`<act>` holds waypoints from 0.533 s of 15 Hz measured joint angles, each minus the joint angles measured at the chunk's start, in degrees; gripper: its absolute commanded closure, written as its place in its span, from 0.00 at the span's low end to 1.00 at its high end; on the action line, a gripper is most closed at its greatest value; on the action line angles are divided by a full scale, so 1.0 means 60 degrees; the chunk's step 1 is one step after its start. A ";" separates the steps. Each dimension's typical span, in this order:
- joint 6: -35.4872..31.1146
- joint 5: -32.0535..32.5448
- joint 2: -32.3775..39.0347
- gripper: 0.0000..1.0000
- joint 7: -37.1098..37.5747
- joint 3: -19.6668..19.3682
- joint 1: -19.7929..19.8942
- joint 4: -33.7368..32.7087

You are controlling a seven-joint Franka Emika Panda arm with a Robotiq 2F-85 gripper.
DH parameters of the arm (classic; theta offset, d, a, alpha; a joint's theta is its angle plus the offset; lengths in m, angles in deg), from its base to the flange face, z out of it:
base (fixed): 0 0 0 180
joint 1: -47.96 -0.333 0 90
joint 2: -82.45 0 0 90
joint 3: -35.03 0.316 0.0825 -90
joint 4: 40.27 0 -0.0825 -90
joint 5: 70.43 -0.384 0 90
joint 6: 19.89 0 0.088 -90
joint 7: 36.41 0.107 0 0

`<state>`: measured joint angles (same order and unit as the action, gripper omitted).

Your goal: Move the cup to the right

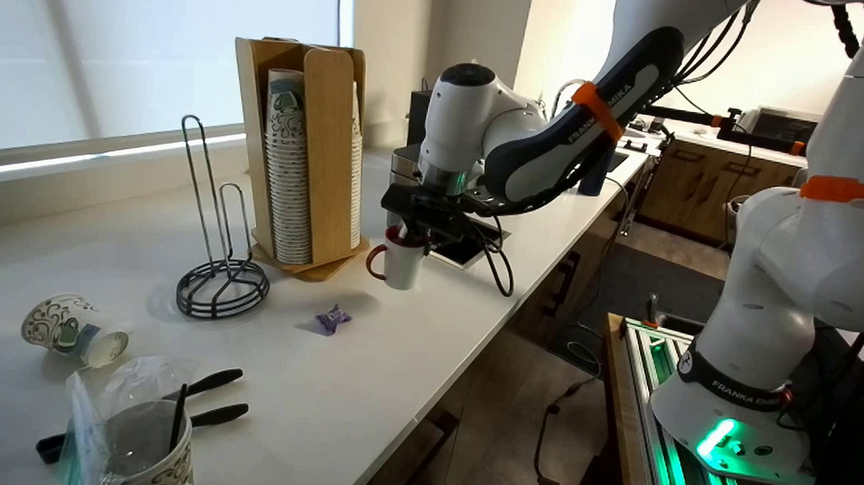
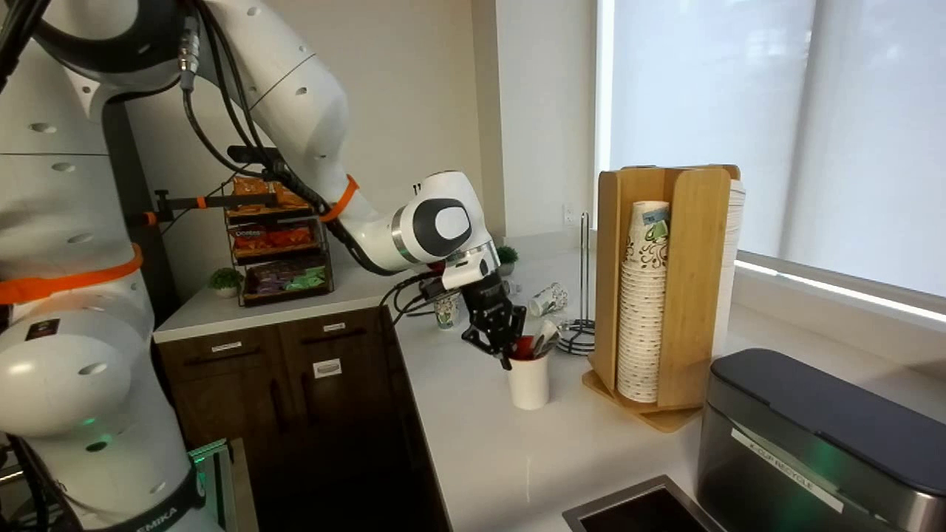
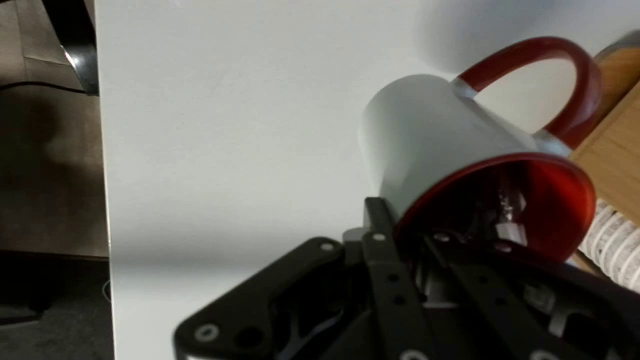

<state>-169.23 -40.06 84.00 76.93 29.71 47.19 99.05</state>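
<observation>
The cup is a white mug with a dark red handle and red inside, in both exterior views [image 1: 403,267] [image 2: 529,384] and the wrist view [image 3: 425,125]. Silvery utensil-like things [image 2: 545,338] stick out of it. My gripper [image 3: 407,240] straddles its rim, one finger outside the wall and one inside, and looks shut on it. The gripper also shows in both exterior views [image 1: 419,236] [image 2: 510,353]. The cup is about upright; its shadow lies apart from its base, so it seems slightly above the counter. The inner fingertip is hidden.
A wooden paper-cup rack [image 1: 326,158] stands close beside the cup. A wire stand [image 1: 223,288], a purple wrapper [image 1: 333,318], a lying paper cup [image 1: 71,329] and a metal bin [image 2: 805,451] are on the counter. The counter's front edge [image 1: 463,364] is near. A recessed opening [image 2: 635,510] lies beyond.
</observation>
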 measured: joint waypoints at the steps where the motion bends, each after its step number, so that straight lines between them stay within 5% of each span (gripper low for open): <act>1: 0.0000 -0.0082 0.0000 0.98 0.0000 -0.0001 0.0049 0.0063; 8: 0.0645 0.0122 0.0010 0.98 0.0258 -0.0016 0.0301 0.0149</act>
<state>-165.36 -39.33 84.06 78.48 29.61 49.00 99.95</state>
